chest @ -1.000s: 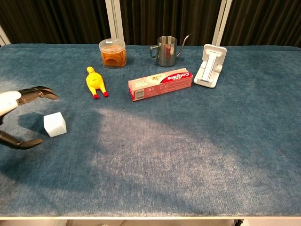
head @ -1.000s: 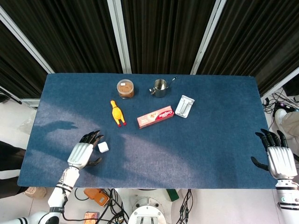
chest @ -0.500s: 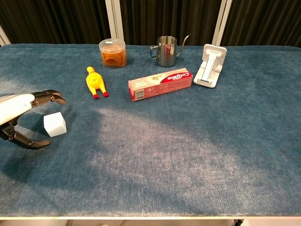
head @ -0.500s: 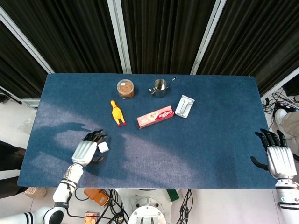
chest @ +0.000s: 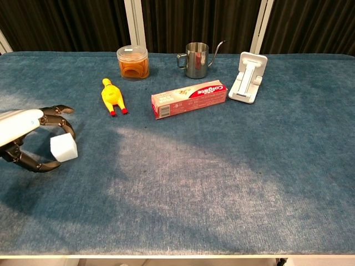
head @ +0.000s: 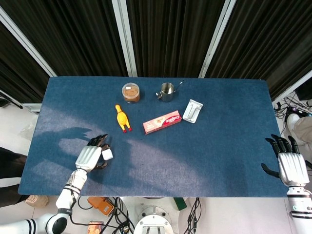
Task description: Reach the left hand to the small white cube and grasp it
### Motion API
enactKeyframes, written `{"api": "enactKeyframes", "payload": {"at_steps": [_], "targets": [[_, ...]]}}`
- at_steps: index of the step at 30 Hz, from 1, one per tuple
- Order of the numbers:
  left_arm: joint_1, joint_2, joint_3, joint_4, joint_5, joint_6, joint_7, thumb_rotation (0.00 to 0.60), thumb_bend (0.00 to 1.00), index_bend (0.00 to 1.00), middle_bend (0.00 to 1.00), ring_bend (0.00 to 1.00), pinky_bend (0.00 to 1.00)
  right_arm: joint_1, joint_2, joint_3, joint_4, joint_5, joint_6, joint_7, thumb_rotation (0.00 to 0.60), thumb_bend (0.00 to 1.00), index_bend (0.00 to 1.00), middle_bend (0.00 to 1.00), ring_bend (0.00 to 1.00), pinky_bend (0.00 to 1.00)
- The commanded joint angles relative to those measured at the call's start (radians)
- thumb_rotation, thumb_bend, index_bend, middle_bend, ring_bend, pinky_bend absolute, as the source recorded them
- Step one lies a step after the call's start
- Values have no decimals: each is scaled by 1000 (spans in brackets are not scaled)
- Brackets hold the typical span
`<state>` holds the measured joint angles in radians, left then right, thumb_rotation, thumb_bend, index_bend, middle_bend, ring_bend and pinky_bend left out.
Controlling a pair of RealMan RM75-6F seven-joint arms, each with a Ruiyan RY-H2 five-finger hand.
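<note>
The small white cube sits on the blue table near its front left corner. My left hand is around it. The fingers curl over the cube's far side and the thumb presses at its near side, so the cube is pinched between them while still resting on the cloth. My right hand hangs at the table's front right corner, fingers spread, holding nothing; it does not show in the chest view.
A yellow rubber chicken, a red toothpaste box, a brown-filled jar, a steel cup and a white stand lie across the back half of the table, far from the left hand.
My left hand moved right up to the cube and its fingers and thumb closed in until they touch it. The right hand stayed where it was.
</note>
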<state>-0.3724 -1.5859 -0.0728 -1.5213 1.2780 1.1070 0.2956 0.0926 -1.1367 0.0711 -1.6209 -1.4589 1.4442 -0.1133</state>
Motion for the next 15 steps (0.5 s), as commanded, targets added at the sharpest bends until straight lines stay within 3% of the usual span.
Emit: {"api": "enactKeyframes", "payload": {"at_steps": [1,8,15], "targets": [[0,2,4,-7,-5,3,11,600,279,434,37,0,104,0,0,0,0,0,-1,0,600,309,260,187,191,93],[-8,12,2,-23,-23,4,30,600,320,539,59,0,104,0,-1,0,0,-1,1,0,600,309,260,187,191,93],[-25,79,-23,-98,0,42,77,600,348,551,65,0,104,0,0,-1,1,-3,3,3,600,309,260,187,191,93]]}}
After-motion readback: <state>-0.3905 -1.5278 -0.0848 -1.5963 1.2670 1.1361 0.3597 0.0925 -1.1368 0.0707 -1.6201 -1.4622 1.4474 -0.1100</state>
